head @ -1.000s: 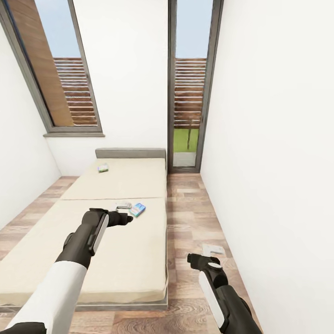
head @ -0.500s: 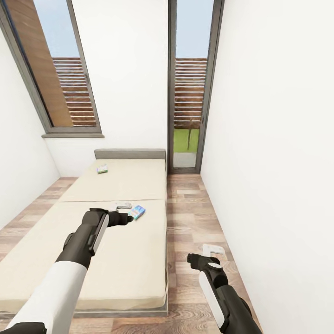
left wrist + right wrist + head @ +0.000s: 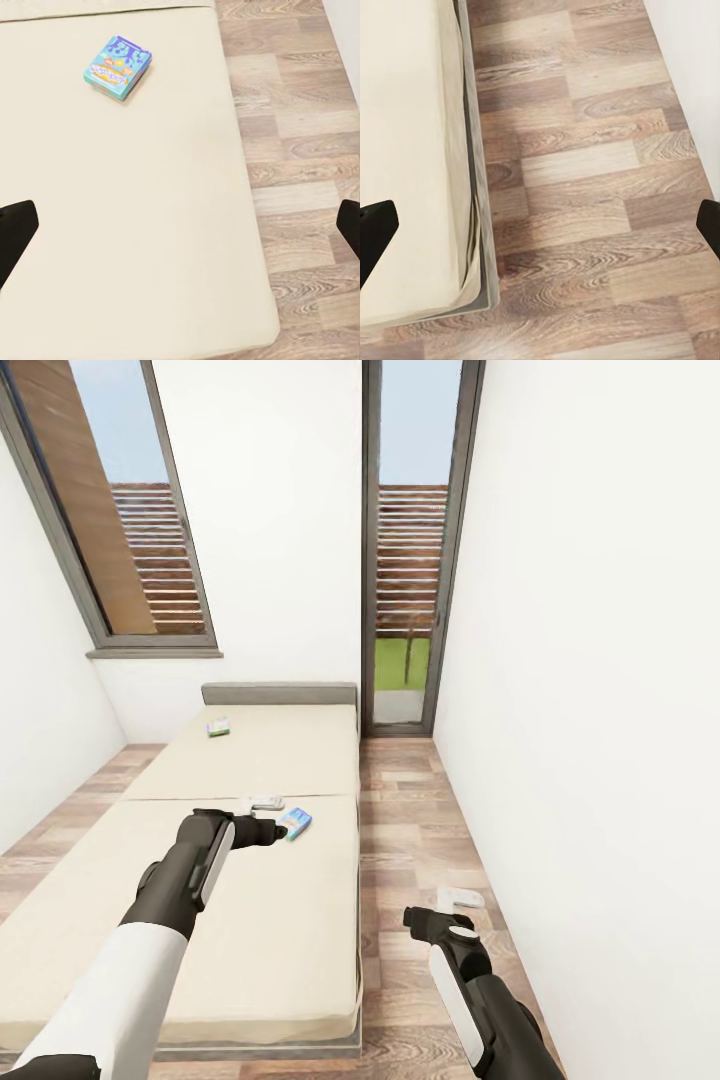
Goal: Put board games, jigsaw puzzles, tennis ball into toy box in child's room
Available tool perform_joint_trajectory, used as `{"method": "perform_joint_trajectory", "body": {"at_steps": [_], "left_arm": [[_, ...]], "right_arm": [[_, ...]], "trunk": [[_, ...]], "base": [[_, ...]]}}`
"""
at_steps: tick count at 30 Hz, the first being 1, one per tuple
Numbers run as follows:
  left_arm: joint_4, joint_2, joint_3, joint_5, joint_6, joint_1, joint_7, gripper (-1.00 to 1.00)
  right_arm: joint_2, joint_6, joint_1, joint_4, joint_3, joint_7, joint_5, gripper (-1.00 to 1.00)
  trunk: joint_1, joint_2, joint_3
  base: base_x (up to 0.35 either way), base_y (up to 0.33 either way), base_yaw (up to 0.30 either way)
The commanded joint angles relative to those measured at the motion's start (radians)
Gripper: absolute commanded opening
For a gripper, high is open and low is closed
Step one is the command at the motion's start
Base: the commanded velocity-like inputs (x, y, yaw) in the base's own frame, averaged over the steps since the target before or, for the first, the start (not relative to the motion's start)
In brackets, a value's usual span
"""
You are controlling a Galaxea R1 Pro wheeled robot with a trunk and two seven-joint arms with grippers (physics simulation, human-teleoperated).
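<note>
Risk sits first at the low single bed with its plain beige mattress (image 3: 250, 920) on a dark grey frame: base close to its foot, wood-plank floor (image 3: 410, 840) narrow between frame edge and white wall (image 3: 580, 710), so any forward roll could clip the frame. Left gripper (image 3: 272, 830) stretched out over the mattress, jaws spread wide and empty in the left wrist view, both dark tips at the frame edges. Right gripper (image 3: 412, 918) low over the floor, jaws likewise released, holding nothing. Just beyond the left gripper, a flat pale blue board game box with cartoon lettering (image 3: 118, 67) lying flat near the mattress's right edge; thin and flush to soft bedding, so probably prone to sliding or pushing toward the drop instead of lifting. Farther off, near the low grey headboard (image 3: 280, 692), a second small green-blue board game box (image 3: 218, 728), likely out of reach without repositioning.
</note>
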Motion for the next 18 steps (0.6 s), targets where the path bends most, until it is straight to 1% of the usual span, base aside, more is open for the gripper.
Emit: {"method": "perform_joint_trajectory", "body": {"at_steps": [1, 13, 18], "left_arm": [[-0.001, -0.001, 0.001, -0.010, 0.004, -0.001, -0.009, 1.00], [-0.001, -0.001, 0.000, -0.010, 0.004, -0.001, -0.009, 1.00], [-0.001, -0.001, 0.000, -0.010, 0.004, -0.001, -0.009, 1.00]], "right_arm": [[0.000, 0.002, -0.001, -0.001, 0.001, -0.009, -0.010, 1.00], [0.000, 0.002, -0.001, -0.001, 0.001, -0.009, -0.010, 1.00], [0.000, 0.002, -0.001, -0.001, 0.001, -0.009, -0.010, 1.00]], "trunk": [[0.001, -0.002, -0.002], [0.001, -0.002, -0.002], [0.001, -0.002, -0.002]], "base": [[0.008, 0.000, 0.000], [0.045, 0.000, 0.000], [0.093, -0.084, 0.000]]}}
